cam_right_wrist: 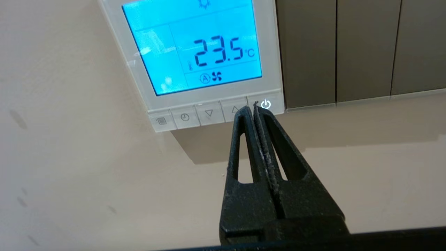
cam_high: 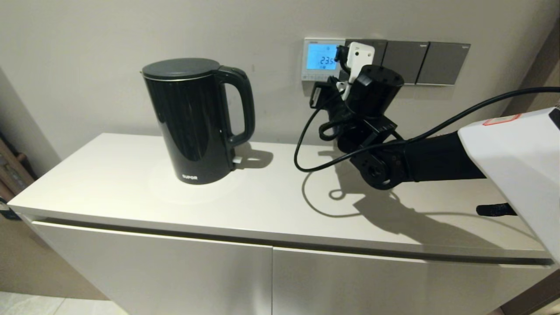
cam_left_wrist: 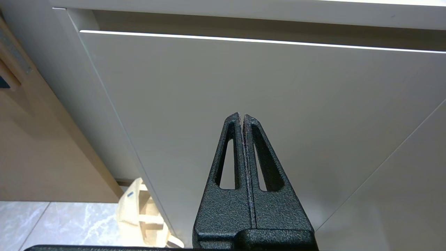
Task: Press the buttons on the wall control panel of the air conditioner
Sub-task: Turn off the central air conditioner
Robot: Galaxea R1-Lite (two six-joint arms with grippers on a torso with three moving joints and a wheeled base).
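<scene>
my right gripper pinched tight, tips at the buttons | row runs sideways under wall control panel, lit 23.5 | left gripper closed too, by cabinet door

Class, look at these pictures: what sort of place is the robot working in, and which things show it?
Probably a home or apartment room: a black electric kettle on a white cabinet, and a lit wall thermostat beside grey switch plates.

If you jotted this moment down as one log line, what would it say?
right claw: shut, tip at button row near power button | control panel: lit blue | left claw: shut, parked by cabinet door
</scene>
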